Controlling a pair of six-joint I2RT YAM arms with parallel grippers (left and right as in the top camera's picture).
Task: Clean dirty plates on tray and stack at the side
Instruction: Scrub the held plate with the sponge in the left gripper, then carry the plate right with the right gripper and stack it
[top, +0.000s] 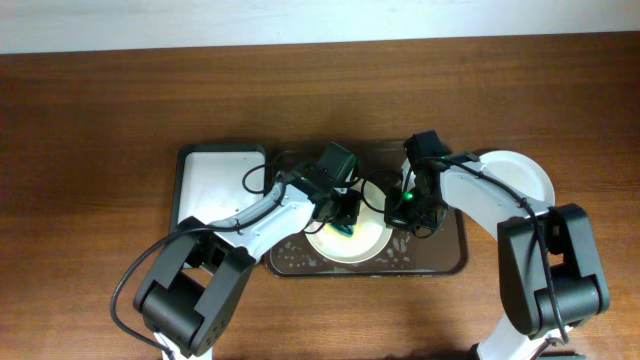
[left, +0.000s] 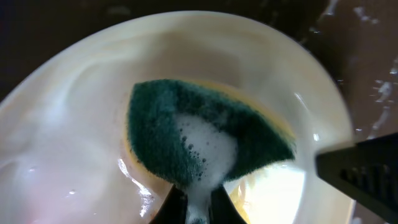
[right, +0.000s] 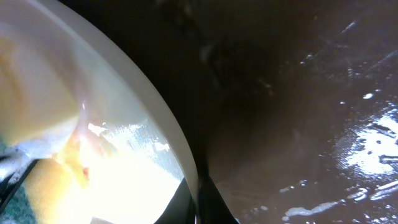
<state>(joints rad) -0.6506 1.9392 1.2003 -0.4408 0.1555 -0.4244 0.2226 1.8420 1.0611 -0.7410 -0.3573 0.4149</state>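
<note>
We count two plates and one sponge. A pale plate (top: 370, 246) lies in the middle of the brown tray (top: 440, 262), near its front edge. A white plate (top: 530, 172) rests on the table (top: 100, 120), just right of the tray. The left gripper (left: 194, 208) points down, clamped on the green sponge (left: 186, 137) inside the pale plate. The right gripper (right: 200, 202) pinches this plate's rim.
</note>
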